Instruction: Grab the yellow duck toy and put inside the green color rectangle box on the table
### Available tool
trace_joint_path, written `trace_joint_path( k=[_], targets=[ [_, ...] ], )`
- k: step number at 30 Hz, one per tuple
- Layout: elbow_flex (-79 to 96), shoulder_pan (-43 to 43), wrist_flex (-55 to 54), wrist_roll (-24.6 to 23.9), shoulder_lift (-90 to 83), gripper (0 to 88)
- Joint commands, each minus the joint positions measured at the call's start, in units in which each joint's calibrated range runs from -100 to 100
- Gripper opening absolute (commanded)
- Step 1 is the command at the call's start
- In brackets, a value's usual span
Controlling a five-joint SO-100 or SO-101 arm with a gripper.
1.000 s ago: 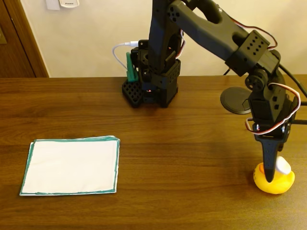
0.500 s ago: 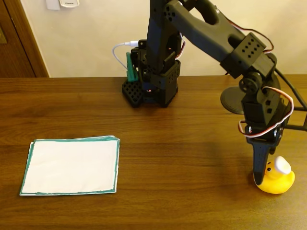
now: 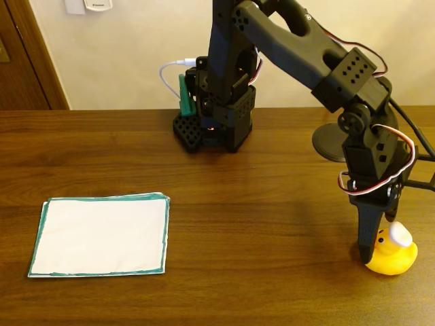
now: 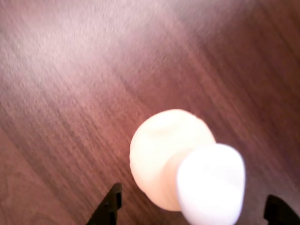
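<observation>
Table (image 3: 258, 204) edge near duck (image 3: 393, 252) — gripper (image 4: 194, 211) straddling it.

Warm indoor light, wrist view blurred — overexposed

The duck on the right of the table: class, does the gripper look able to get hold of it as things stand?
Probably yes. The gripper is open, with a finger on either side of the duck, and nothing stands between them on the table.

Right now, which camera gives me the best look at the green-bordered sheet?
The fixed view. The green-bordered sheet lies whole and flat on the table at its left. The wrist view has the duck between the open pincer tips instead.
</observation>
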Motion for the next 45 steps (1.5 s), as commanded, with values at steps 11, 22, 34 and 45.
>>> trace_joint_path(
  k=[11,22,34,45],
  targets=[
    [-1.6,0.0,-1.2,-0.7,0.0,27.6],
    [-4.5,1.4,-1.6,-0.3,1.8,11.7],
    [-4.5,3.7,7.6,0.0,-3.2,0.1],
    [-2.9,29.2,34.1,10.6,-24.1,0.2]
  ],
)
